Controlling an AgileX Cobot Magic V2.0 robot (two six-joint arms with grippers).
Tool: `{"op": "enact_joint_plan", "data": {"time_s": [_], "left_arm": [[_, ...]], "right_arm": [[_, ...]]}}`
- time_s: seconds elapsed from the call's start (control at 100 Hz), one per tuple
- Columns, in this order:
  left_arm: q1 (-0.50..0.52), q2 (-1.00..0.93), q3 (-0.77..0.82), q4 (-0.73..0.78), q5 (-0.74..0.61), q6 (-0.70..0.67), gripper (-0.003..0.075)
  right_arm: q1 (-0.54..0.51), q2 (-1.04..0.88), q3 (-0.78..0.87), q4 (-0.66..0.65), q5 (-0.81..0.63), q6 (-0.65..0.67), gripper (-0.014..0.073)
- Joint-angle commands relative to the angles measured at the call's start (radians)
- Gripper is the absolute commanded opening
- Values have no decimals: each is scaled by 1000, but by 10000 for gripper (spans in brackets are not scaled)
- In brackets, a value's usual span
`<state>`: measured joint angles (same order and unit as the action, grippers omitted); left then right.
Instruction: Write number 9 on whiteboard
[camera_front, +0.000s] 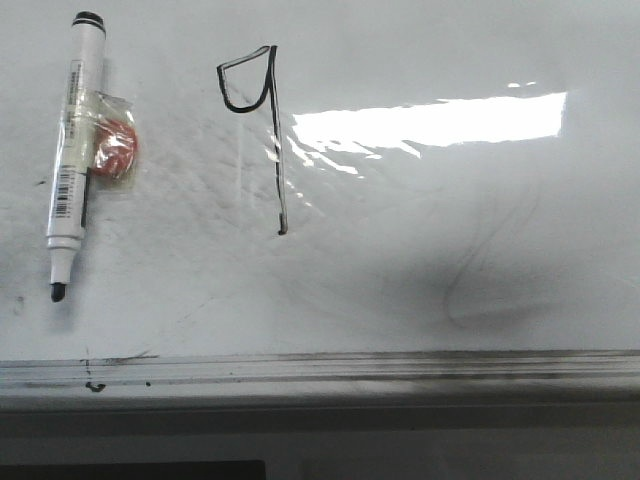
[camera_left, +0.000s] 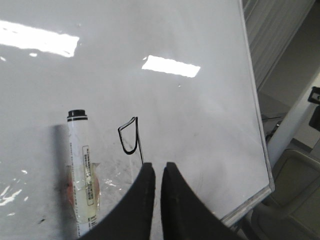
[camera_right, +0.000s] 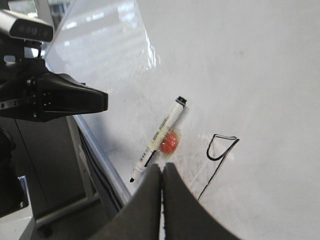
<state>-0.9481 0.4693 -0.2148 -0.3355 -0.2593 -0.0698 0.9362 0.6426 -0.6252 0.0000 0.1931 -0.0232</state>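
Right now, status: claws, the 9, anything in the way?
Left claw shut, empty. Right claw shut, empty. Number 9 drawn on whiteboard. Marker lies uncapped left of it, not touching.

On the whiteboard (camera_front: 420, 300) you have one solid obstacle: the marker (camera_front: 72, 150), uncapped, lying at about 9 o'clock from the number 9 (camera_front: 255, 120), with a red blob (camera_front: 115, 148) taped to its side. A bare strip runs between marker and figure, so you can pass there. From 12 round through 3 to 6 o'clock of the figure the board lies open. At 6 o'clock the grey edge rail (camera_front: 320, 368) bounds your surface.
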Motion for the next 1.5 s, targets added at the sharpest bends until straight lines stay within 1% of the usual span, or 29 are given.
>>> {"op": "enact_joint_plan", "data": {"time_s": [0.0, 0.07, 0.21, 0.4, 0.66, 1.05, 1.09, 1.15, 1.22, 1.38, 1.49], "left_arm": [[1, -83, 23, 62, -54, -2, -20], [1, -152, 74, 64, -54, -2, -20], [1, -257, 162, 64, -54, -2, -20], [1, -291, 213, 64, -49, -2, -20], [1, -291, 234, 64, -47, -2, -20], [12, -291, 247, 73, -39, -2, -20], [32, -291, 247, 97, -25, -2, -20], [77, -291, 247, 117, 30, -2, -20], [158, -294, 247, 130, 100, -2, -20], [379, -418, 247, 206, 328, -2, -20], [560, -507, 247, 224, 432, -2, -20]], "right_arm": [[0, -113, 114, -22, -205, -8, -62], [0, -197, 212, -24, -233, -9, -62], [0, -350, 365, -24, -233, -9, -63], [0, -480, 473, -24, -231, -9, -63], [0, -491, 522, -24, -225, -9, -63], [0, -491, 522, -24, -222, -9, -63], [0, -491, 522, -24, -222, -9, -63], [0, -491, 522, -24, -222, -9, -63], [0, -491, 522, -24, -222, -9, -63], [0, -491, 522, -24, -222, -9, -63], [0, -491, 522, -24, -222, -9, -63]]}}
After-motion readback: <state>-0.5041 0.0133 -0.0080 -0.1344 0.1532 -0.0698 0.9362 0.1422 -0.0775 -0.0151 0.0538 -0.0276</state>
